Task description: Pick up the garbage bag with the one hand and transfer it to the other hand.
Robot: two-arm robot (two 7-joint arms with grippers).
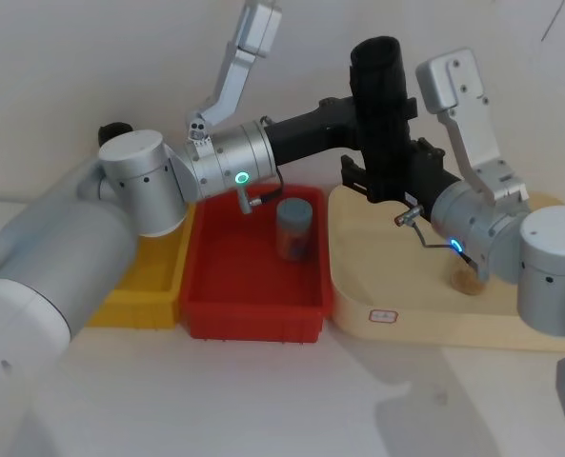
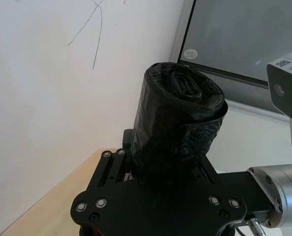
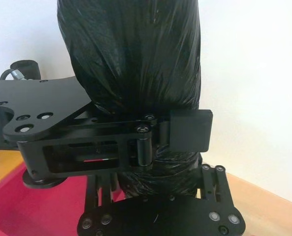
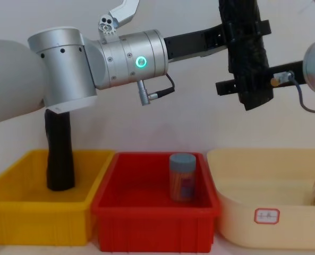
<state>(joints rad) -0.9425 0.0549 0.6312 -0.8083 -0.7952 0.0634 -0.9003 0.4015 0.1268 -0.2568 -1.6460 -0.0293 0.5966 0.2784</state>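
The garbage bag [image 1: 377, 86] is a thick black crinkly roll held upright in the air above the left part of the beige tray. My left gripper [image 1: 366, 119] reaches in from the left and is shut on the bag's upper half [image 4: 241, 29]. My right gripper [image 1: 385, 181] comes in from the right and is closing on the bag just below that [image 4: 251, 85]. In the right wrist view the left gripper's finger pad [image 3: 190, 130] presses the bag [image 3: 136, 59], with my right gripper [image 3: 158, 189] beneath it. The left wrist view looks onto the bag's rolled end [image 2: 185, 93].
A red bin [image 4: 152, 218] holds a blue-lidded jar [image 4: 182, 178]. To its left, a yellow bin [image 4: 19, 223] holds a slimmer black roll [image 4: 59, 154] standing upright. The beige tray [image 4: 269, 234] on the right has a small brown object [image 1: 468, 279] in it. The white wall is close behind.
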